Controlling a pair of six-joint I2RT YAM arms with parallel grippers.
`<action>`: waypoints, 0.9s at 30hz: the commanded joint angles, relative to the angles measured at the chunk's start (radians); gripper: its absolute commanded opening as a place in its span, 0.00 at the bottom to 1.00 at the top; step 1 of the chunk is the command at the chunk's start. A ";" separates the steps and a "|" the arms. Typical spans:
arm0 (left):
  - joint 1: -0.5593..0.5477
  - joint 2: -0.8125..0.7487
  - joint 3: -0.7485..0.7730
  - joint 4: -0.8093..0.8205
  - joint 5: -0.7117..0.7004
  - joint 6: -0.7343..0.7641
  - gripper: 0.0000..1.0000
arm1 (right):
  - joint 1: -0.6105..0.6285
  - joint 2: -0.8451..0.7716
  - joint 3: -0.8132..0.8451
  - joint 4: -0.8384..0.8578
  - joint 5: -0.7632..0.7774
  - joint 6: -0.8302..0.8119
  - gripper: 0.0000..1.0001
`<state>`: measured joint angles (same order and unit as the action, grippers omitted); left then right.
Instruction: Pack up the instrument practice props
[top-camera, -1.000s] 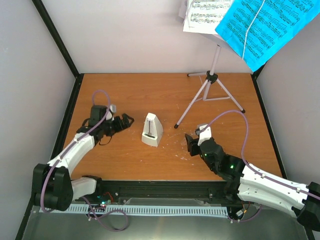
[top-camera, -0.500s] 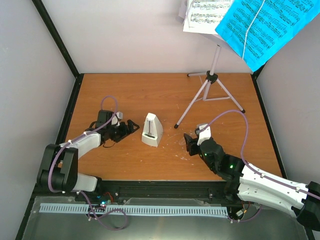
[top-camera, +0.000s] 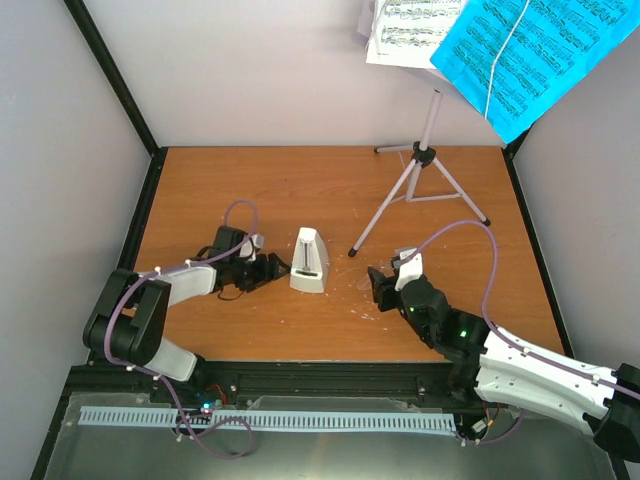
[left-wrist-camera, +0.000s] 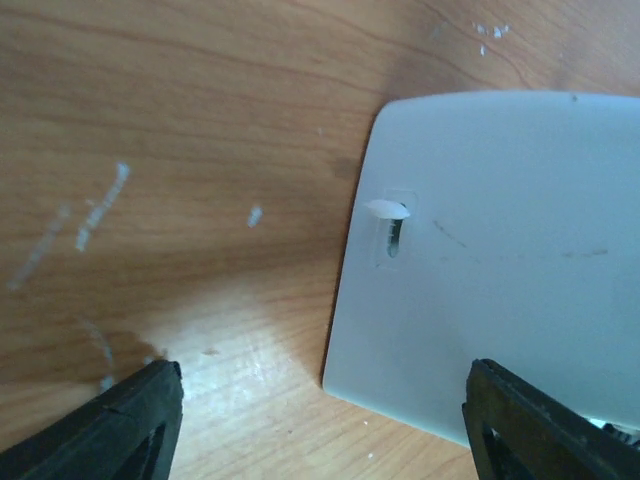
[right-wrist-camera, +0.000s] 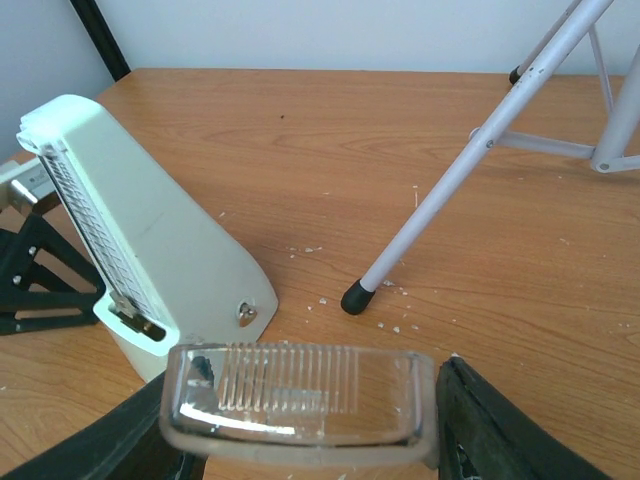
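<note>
Overhead, the metronome (top-camera: 308, 262) stands central on the desk (top-camera: 230, 190), the left claw (top-camera: 272, 268) just left of it and the music stand (top-camera: 420, 170) far right. From the left wrist, widely parted jaws frame the metronome's side. From the right wrist, the right claw (right-wrist-camera: 300, 440) seemingly clamps the clear cover (right-wrist-camera: 298, 400). Next, probably, steady the body and refit the cover.

- The metronome (top-camera: 308, 262) stands on the table (top-camera: 250, 190), just ahead of the left claw (top-camera: 277, 268) (and left of the right claw (top-camera: 379, 284)).
- The cover (right-wrist-camera: 300, 400) sits between the right claw's fingers.
- The stand (top-camera: 418, 185) is beyond the right claw, with pages (top-camera: 520, 50) on top.
</note>
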<state>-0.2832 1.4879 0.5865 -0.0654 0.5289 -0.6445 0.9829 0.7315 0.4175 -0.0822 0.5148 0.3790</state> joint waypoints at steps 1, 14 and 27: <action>-0.036 0.001 -0.024 0.021 0.026 0.005 0.76 | -0.005 -0.027 -0.015 0.020 0.011 0.021 0.50; -0.175 0.021 -0.013 0.218 0.236 -0.036 0.81 | -0.004 -0.060 -0.017 0.039 -0.007 0.005 0.50; -0.060 -0.269 0.290 -0.209 0.213 0.235 0.99 | 0.001 -0.051 -0.022 0.274 -0.196 -0.064 0.50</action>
<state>-0.3985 1.2442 0.6571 -0.1120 0.6823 -0.5526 0.9829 0.6682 0.4065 0.0277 0.3874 0.3286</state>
